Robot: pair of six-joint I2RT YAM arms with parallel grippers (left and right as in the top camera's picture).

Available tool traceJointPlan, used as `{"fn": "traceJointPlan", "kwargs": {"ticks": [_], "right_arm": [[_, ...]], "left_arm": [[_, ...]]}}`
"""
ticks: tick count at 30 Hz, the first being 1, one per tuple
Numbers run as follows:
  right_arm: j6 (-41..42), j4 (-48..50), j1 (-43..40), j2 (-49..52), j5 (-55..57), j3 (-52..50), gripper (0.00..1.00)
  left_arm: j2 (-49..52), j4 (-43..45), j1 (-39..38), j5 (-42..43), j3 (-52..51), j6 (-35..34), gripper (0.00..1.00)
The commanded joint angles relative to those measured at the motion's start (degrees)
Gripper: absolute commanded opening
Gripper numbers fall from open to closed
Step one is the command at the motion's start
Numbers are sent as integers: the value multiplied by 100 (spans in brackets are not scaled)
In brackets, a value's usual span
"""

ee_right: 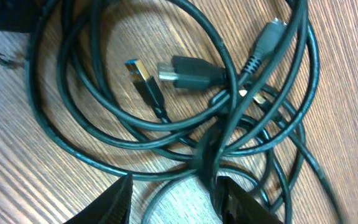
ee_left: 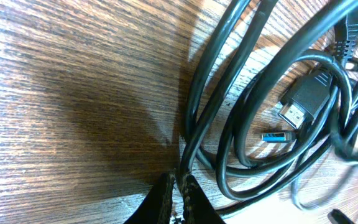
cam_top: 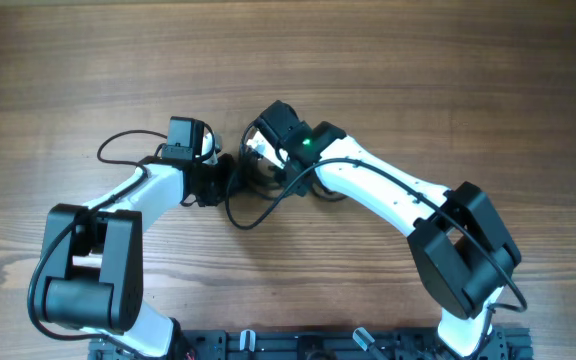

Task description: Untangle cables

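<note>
The cables (ee_right: pixel 166 134) are several thin black cords tangled in a coil on the wooden table. An HDMI plug (ee_right: pixel 188 71), a blue-tipped USB plug (ee_right: pixel 143 78) and a round plug (ee_right: pixel 266 37) lie inside the loops. In the overhead view the coil (cam_top: pixel 251 218) lies between both grippers. My left gripper (ee_left: pixel 179 193) is shut on one cord at the coil's left edge (ee_left: pixel 191 124). My right gripper (ee_right: pixel 176 199) is open, low over the coil, with bunched cords between its fingers. The HDMI plug (ee_left: pixel 303 102) and USB plug (ee_left: pixel 277 137) also show in the left wrist view.
Both arms meet at the table's middle, left gripper (cam_top: pixel 226 176) and right gripper (cam_top: pixel 260 158) close together. A thin arm wire (cam_top: pixel 118 145) loops out beside the left wrist. Bare wooden table (cam_top: pixel 418 70) lies all around.
</note>
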Motion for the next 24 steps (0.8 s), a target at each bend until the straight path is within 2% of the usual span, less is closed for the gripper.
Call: {"fn": "traceJointPlan", "kwargs": {"ticks": [1,3,5,8,10,13,19,21,24], "right_arm": [[-114,-442,-52,-72,-612,122,46],[142,-793,-52,-72,-1239,129,47],[238,-1110,-55,-72,-1351,129,47],[463,-1532,-61,-72,-975,87,47],[511,-1322,-61,-70,-341,-114,48],[472,-323,-118,-70,273,-586,48],[107,706,-291,-72,186,-662,48],[-286,833,-271,-72,-105,-662,48],[-433,778,-271,-72,140,-520,44]], "left_arm": [[122,0,-15,-76,20,4,9],[122,17,-15,-74,22,4,10],[122,20,-15,-74,31,4,10],[122,17,-15,-74,31,4,9],[122,17,-15,-74,31,4,9],[122,17,-15,-33,31,4,10],[122,20,-15,-31,31,4,10],[122,20,-15,-33,31,4,9],[122,20,-15,-33,31,4,9]]}}
